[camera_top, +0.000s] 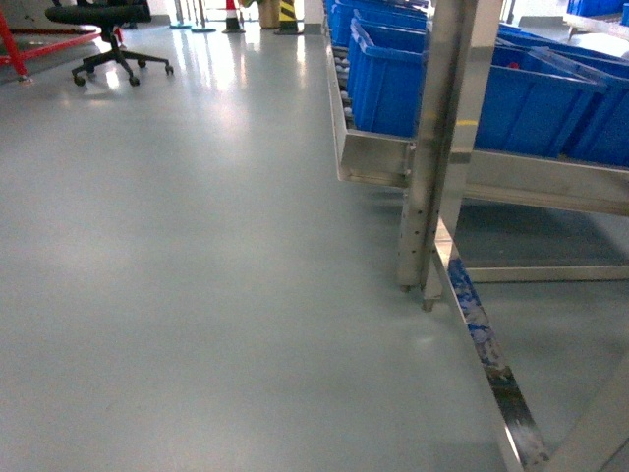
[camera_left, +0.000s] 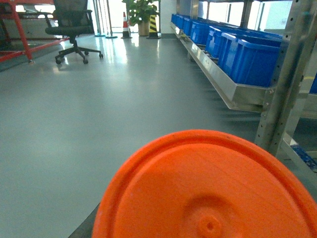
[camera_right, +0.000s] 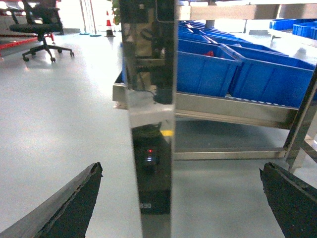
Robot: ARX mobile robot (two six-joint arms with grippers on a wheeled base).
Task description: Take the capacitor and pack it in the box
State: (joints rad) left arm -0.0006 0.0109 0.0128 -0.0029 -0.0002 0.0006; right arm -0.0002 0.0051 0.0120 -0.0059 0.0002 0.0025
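- The right fingers [camera_right: 69,203] stand wide apart, holding nothing, just before a shiny steel upright [camera_right: 148,119].
- The left fingers are almost wholly out of sight; an orange disc [camera_left: 208,188] fills the low part of that wrist view, most likely the capacitor, held in them.
- Blue bins [camera_top: 393,79] sit on the metal rack [camera_top: 383,162].
- A black office chair [camera_top: 103,39] stands far off on the grey floor [camera_top: 177,275].
- No pink box shows, perhaps hidden from here.
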